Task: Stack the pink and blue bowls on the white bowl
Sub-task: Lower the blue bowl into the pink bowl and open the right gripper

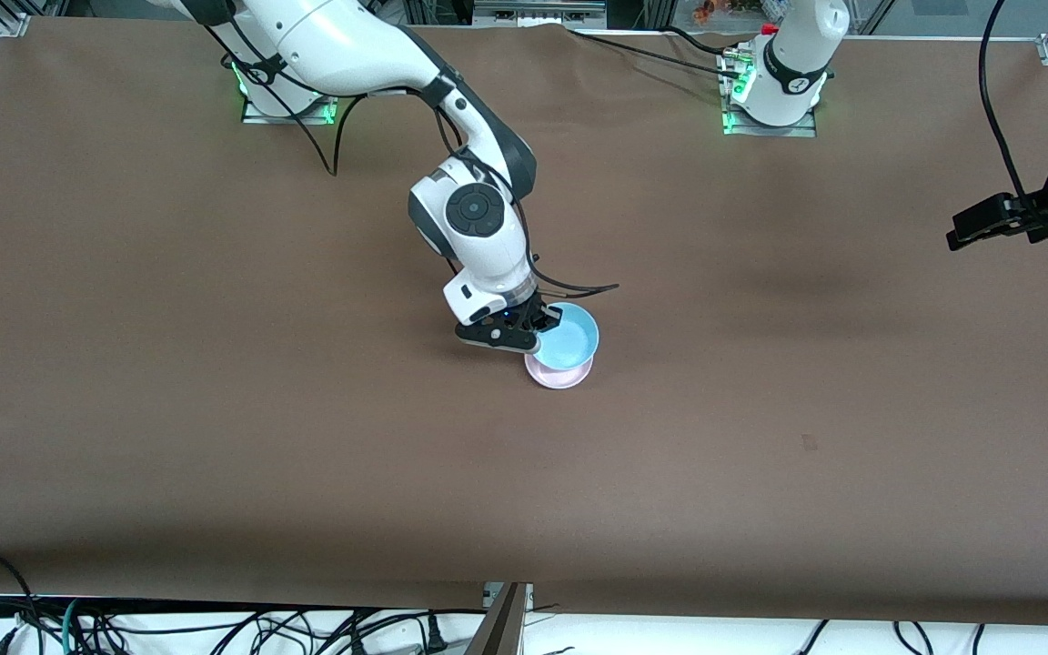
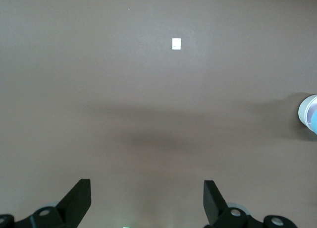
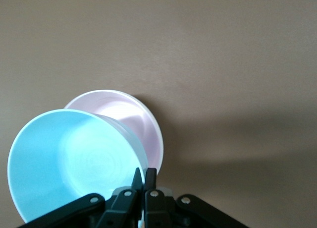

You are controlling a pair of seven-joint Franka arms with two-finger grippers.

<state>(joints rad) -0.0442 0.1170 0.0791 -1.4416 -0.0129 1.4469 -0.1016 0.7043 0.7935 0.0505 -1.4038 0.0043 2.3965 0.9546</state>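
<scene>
My right gripper [image 1: 538,338] [image 3: 144,178] is shut on the rim of the light blue bowl [image 1: 571,341] [image 3: 69,158], one finger inside and one outside. It holds the bowl tilted, just above the pale pink bowl [image 1: 563,376] [image 3: 131,116] near the table's middle. A whitish edge [image 3: 157,139] rings the pink bowl; I cannot tell if it is the white bowl. My left gripper [image 1: 965,235] [image 2: 147,198] is open and empty, high over the left arm's end of the table. The bowls [image 2: 308,114] show small in its wrist view.
The brown table [image 1: 215,409] carries only a small pale mark [image 1: 809,443] [image 2: 176,43], nearer the front camera than the bowls and toward the left arm's end. Cables hang along the front edge [image 1: 215,628].
</scene>
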